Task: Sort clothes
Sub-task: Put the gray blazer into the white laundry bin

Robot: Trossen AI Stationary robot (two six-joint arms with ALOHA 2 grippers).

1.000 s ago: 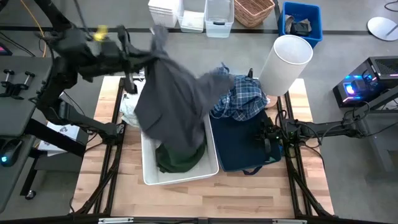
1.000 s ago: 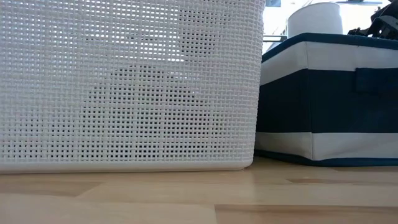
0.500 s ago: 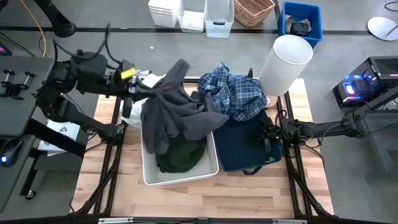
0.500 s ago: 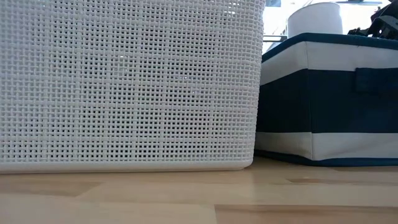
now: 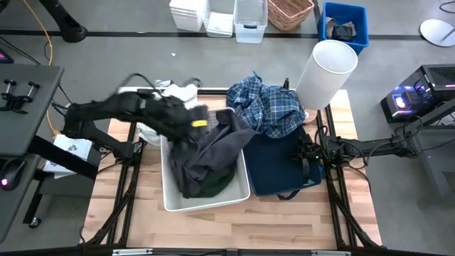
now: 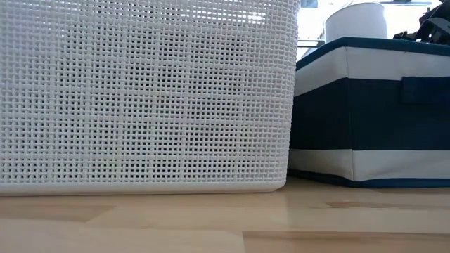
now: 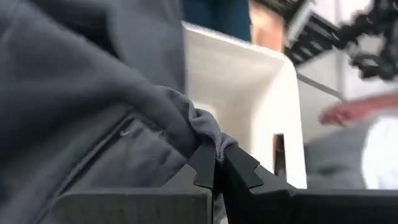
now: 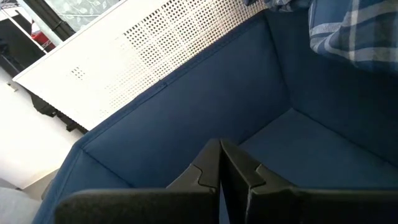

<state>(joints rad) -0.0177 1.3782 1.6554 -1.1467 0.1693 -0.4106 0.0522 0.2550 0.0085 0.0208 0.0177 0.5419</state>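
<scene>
Pinching dark grey garment (image 7: 93, 112) w/ my left end effector (image 7: 219, 163) over white bin (image 5: 169, 199); right end effector (image 8: 219, 163) closed, empty, inside navy bin (image 8: 186, 106).

Dark grey garment (image 5: 213, 146), dark green garment (image 5: 213, 183), blue-and-white plaid shirt (image 5: 274, 107), white bin (image 5: 169, 195), navy bin (image 5: 284, 174).

The left gripper (image 5: 201, 128) has swung the dark grey garment (image 5: 210, 153) down into the white bin (image 5: 169, 201).

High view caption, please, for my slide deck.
Left gripper lowers a dark grey garment into the white bin.
</scene>
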